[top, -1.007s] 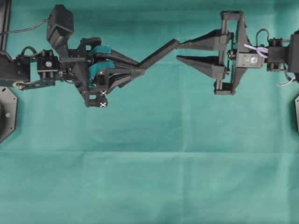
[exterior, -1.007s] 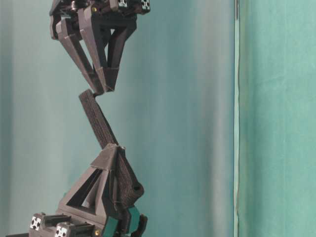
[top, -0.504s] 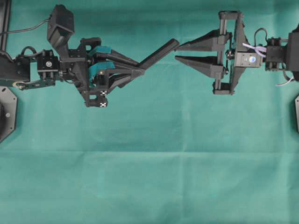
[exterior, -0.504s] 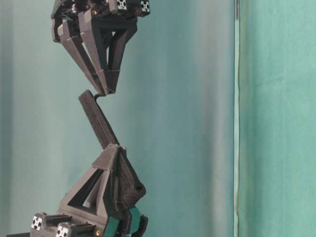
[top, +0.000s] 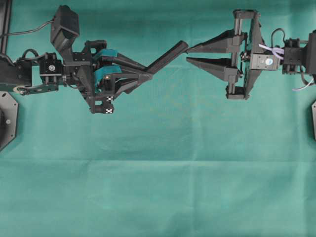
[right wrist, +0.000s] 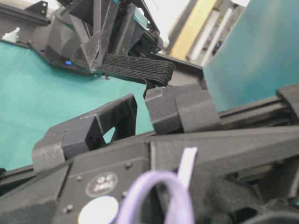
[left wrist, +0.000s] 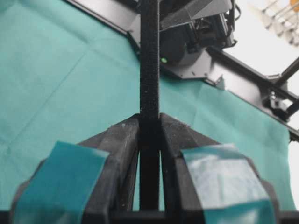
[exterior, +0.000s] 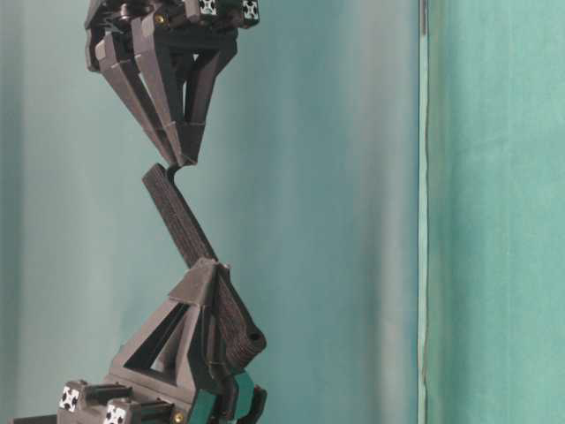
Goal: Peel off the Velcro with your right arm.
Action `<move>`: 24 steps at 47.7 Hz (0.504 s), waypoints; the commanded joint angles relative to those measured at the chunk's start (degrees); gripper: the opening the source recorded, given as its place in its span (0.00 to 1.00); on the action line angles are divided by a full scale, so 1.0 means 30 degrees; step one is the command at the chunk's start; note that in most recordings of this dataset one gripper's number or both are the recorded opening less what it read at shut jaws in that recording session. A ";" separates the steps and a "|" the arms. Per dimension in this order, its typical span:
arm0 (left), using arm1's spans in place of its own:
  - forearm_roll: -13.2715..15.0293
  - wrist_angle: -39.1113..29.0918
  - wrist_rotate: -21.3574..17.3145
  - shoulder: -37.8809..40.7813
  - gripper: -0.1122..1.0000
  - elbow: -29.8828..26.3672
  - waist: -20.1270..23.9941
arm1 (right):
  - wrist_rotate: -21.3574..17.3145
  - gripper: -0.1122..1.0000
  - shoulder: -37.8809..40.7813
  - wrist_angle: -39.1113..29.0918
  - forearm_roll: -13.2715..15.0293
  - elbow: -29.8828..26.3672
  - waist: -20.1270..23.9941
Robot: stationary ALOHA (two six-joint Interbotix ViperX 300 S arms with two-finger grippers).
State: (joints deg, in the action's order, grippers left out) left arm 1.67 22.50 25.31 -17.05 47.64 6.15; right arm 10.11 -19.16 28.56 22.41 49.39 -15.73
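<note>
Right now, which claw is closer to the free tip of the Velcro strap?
Right. The right claw sits at the free tip of the Velcro strap, while the left claw clamps it around its middle.

Above the table cloth [top: 158,173], the Velcro [top: 168,56] juts rightward from the left gripper [top: 148,72]; the right gripper [top: 189,55] sits just right of its tip.
</note>
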 commanded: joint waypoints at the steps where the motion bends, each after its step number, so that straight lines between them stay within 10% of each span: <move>1: 0.0029 0.0088 -0.0029 -0.0205 0.19 -0.0205 0.0059 | 0.0000 0.42 -0.0293 0.0146 -0.0059 -0.0234 -0.0029; 24: 0.0000 -0.0029 -0.0029 -0.0205 0.19 -0.0205 -0.0029 | 0.0000 0.43 -0.0293 0.0146 -0.0059 -0.0410 -0.0029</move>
State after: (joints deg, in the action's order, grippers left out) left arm 1.67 22.06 25.31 -17.05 47.64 6.15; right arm 10.02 -19.25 28.65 22.41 49.39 -15.82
